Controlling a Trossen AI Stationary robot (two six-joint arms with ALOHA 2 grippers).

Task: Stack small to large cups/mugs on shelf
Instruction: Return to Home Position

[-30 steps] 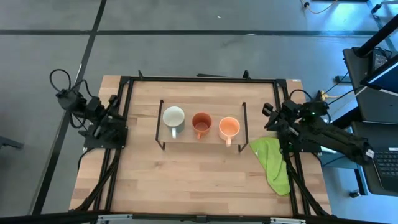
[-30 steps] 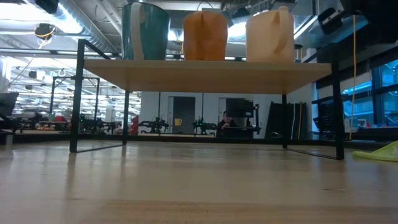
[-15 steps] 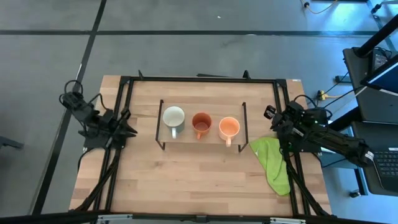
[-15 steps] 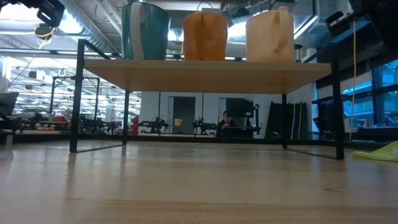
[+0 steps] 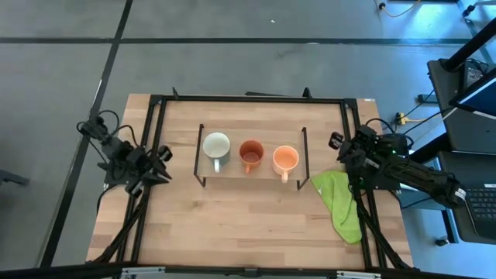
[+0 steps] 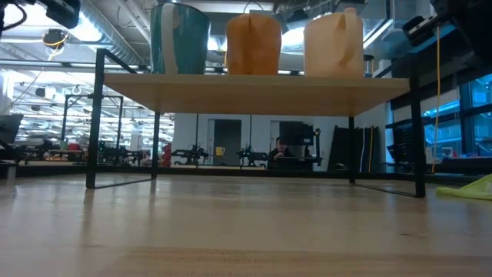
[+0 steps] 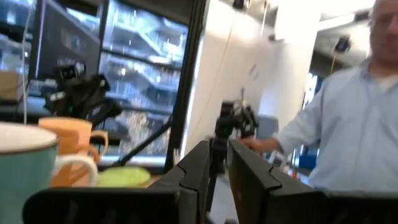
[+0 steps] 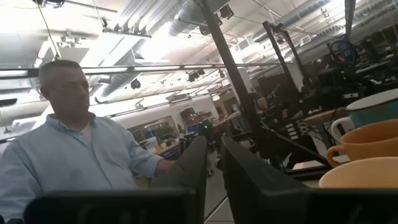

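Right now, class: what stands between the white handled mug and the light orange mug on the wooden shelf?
The dark orange-brown mug, clearest in the high view.

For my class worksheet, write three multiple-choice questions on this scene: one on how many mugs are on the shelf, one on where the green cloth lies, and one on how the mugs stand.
1. How many mugs stand on the shelf?
A one; B two; C three

2. Where does the lime-green cloth lie?
A on the shelf; B on the table by the shelf's right end; C under the left arm

3. How do the mugs stand?
A upright, side by side; B nested in one another; C tipped on their sides

Answers:
1 C: the white mug, dark orange mug and light orange mug form a row on the board.
2 B: the cloth rests on the tabletop just past the shelf's right legs.
3 A: the high view shows three separate open mouths.

The left gripper and right gripper hold nothing, at the table's sides.
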